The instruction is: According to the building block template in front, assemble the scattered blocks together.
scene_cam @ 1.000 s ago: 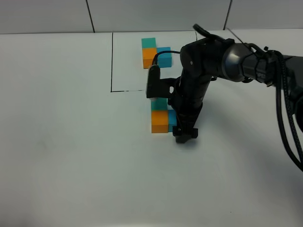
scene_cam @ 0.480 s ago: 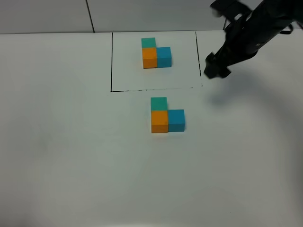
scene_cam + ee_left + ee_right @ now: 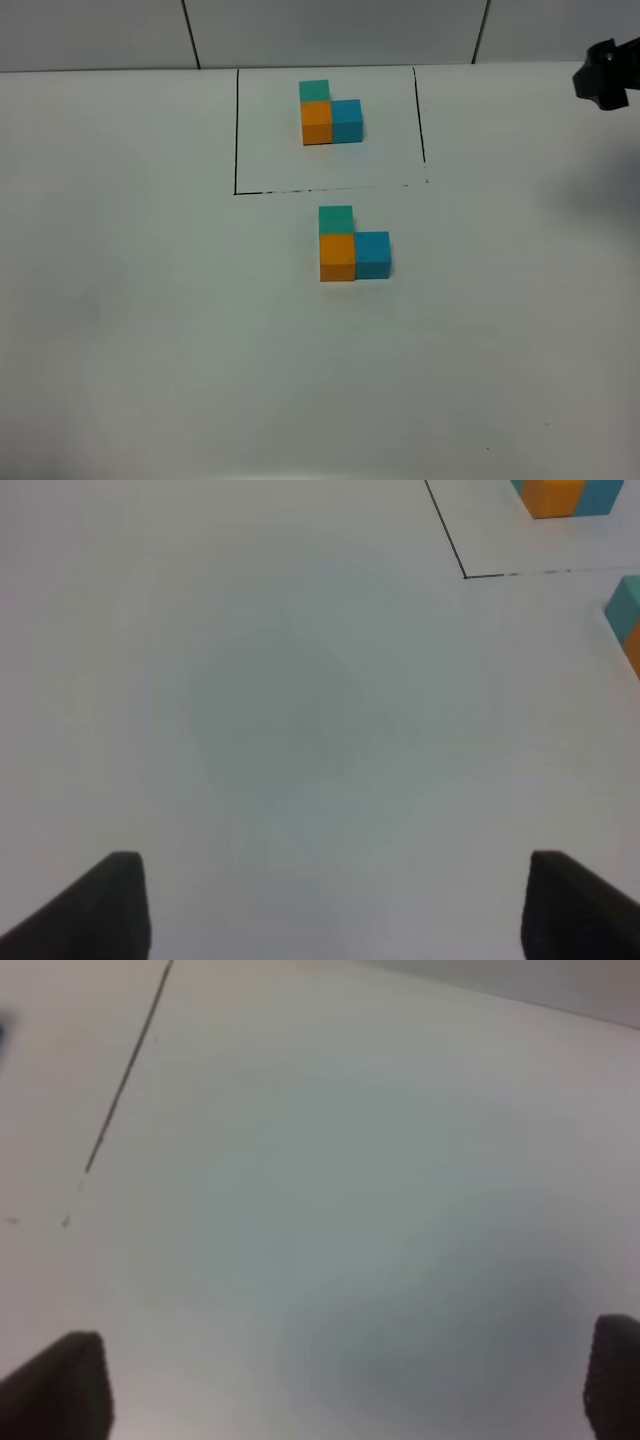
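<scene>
Two grippers hold nothing. Right gripper [image 3: 603, 82] sits at the far right edge of the high view, fingers [image 3: 60, 1385] spread over bare white table [image 3: 150, 330]. Left gripper [image 3: 330, 905] is likewise spread above the table. Mid-table, teal, orange and blue blocks [image 3: 352, 245] touch in an L, just below the black-framed template [image 3: 330, 112].
</scene>
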Motion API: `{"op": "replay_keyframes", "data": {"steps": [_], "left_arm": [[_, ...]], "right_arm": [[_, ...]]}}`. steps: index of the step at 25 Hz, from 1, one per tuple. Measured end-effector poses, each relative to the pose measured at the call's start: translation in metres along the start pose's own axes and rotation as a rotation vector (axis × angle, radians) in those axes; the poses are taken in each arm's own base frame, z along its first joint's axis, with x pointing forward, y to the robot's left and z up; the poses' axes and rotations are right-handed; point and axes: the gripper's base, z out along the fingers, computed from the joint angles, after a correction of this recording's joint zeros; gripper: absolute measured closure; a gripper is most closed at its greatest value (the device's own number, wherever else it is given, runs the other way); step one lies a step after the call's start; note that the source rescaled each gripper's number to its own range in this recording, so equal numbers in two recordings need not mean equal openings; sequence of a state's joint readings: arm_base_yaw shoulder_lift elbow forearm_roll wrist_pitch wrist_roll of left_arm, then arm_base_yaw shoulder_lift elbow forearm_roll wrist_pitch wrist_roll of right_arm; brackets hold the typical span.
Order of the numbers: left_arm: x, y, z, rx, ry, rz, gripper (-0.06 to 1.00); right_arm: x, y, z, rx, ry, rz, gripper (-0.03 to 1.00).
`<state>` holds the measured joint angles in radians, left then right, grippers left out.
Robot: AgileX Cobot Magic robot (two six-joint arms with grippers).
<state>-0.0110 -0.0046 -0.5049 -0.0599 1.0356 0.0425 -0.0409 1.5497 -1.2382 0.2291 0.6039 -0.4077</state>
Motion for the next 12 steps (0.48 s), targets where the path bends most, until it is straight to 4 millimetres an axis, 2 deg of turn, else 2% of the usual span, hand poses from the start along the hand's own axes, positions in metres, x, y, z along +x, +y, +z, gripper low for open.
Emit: {"op": "replay_keyframes", "data": {"steps": [4,8,12], "left_arm": [[0.000,0.000,0.000,0.000,0.000,0.000,0.24],[0.000,0.000,0.000,0.000,0.000,0.000,0.24],[0.000,0.000,0.000,0.000,0.000,0.000,0.24]], "right_arm": [[0.018,-0.003,-0.042,0.050,-0.074,0.027,0.04],[0.035,0.006,-0.082,0.072,-0.150,0.071,0.04],[0.059,0.017,-0.110,0.072,-0.183,0.101,0.04]]}}
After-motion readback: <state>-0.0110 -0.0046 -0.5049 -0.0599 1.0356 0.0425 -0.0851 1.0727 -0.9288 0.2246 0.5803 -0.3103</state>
